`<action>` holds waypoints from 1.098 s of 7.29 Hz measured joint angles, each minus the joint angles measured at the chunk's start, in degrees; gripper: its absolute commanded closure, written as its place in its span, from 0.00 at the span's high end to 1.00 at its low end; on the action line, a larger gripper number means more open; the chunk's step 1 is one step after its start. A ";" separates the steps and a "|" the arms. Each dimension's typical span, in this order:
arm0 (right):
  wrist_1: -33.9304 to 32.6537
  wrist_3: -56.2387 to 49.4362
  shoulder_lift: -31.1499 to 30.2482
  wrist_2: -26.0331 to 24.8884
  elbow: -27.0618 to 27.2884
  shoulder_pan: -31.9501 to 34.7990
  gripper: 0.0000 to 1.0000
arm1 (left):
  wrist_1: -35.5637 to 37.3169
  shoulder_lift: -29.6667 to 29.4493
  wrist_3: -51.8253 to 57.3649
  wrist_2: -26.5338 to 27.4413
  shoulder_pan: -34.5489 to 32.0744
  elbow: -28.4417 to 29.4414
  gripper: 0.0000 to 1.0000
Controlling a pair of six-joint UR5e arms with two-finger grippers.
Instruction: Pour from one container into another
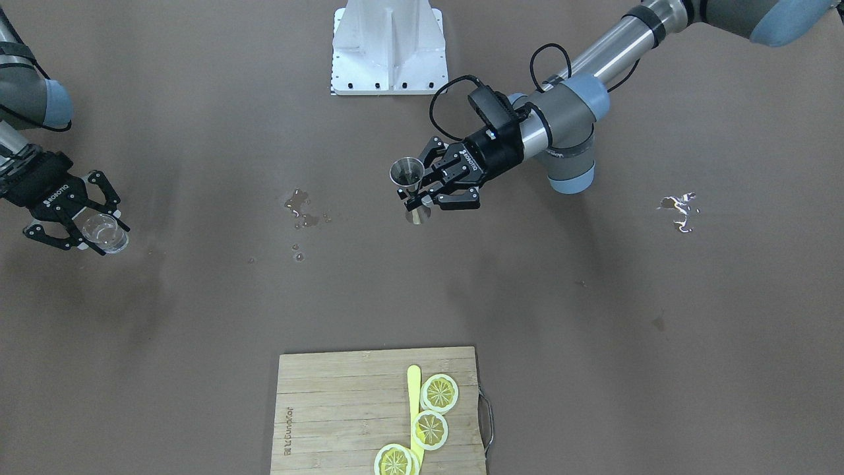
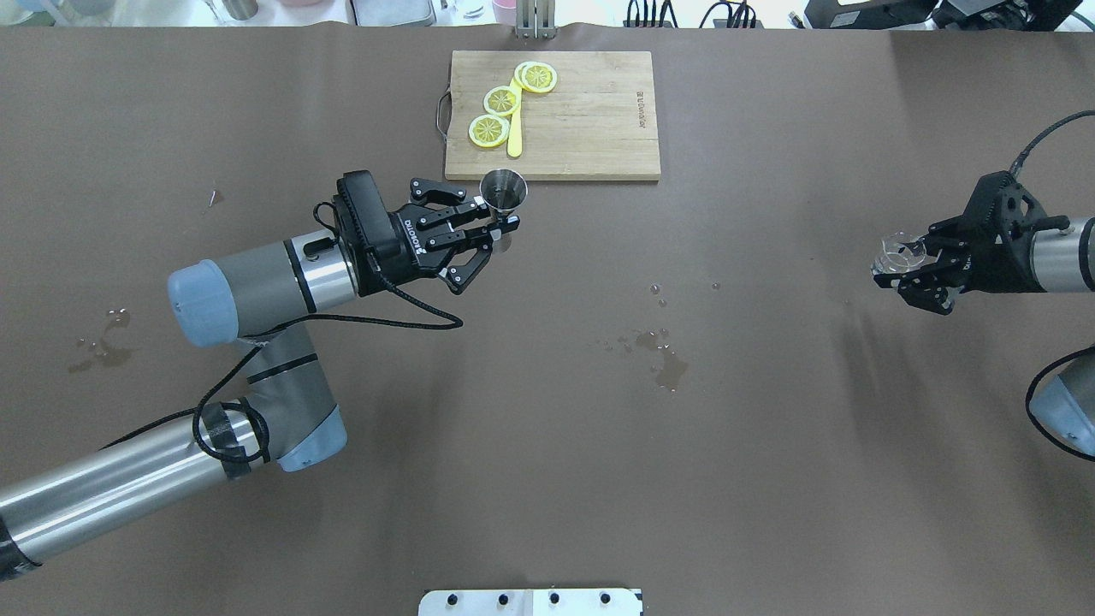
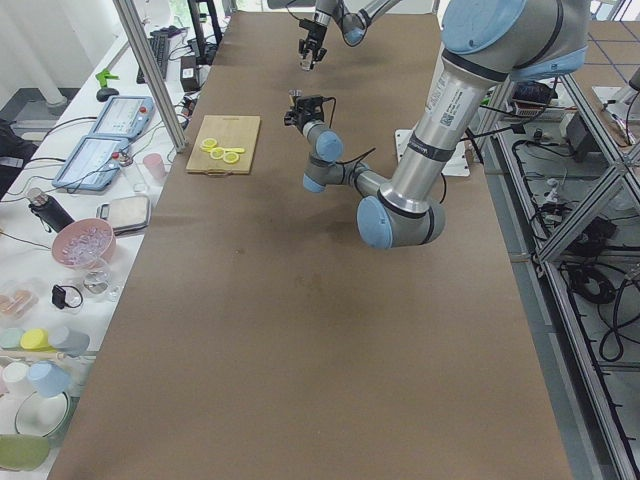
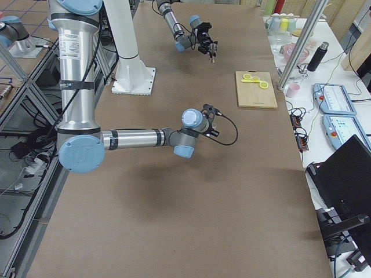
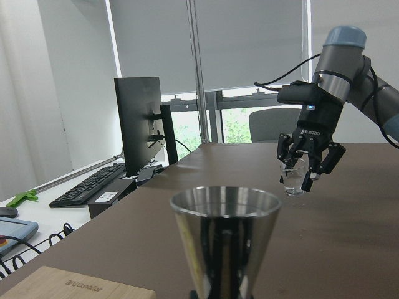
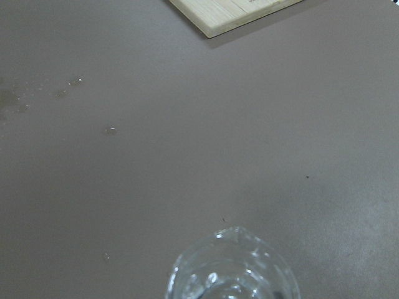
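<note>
A steel double-cone jigger [image 1: 409, 178] [image 2: 503, 190] [image 5: 225, 240] is held upright above the table, with my left gripper [image 1: 422, 191] [image 2: 500, 229] shut on its waist. A small clear glass [image 1: 104, 233] [image 2: 896, 255] [image 5: 293, 179] [image 6: 232, 269] hangs off the table at the far right of the overhead view, and my right gripper [image 1: 89, 231] [image 2: 902, 269] is shut on it. The two containers are far apart. The left wrist view looks over the jigger's rim toward the right gripper with the glass. I cannot tell what either container holds.
A bamboo cutting board [image 2: 590, 128] [image 1: 330, 409] with three lemon slices [image 2: 501, 100] and a yellow knife [image 2: 515, 133] lies at the far edge. Spilled drops [image 2: 663, 355] [image 1: 300, 208] wet the brown table between the arms. Another puddle [image 2: 103, 338] lies at the left.
</note>
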 measured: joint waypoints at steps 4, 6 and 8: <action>12.96 1.82 -1.88 -0.29 -7.62 -0.03 0.00 | 0.18 1.65 -3.87 4.74 -0.33 -1.48 0.00; 17.04 1.84 -1.86 -0.35 -11.01 -0.08 0.00 | 0.26 2.49 -6.32 5.13 -0.69 -1.64 0.00; 18.89 1.88 -1.75 -0.47 -12.89 -0.09 0.00 | 0.62 3.42 -7.65 8.78 -0.54 -2.66 0.00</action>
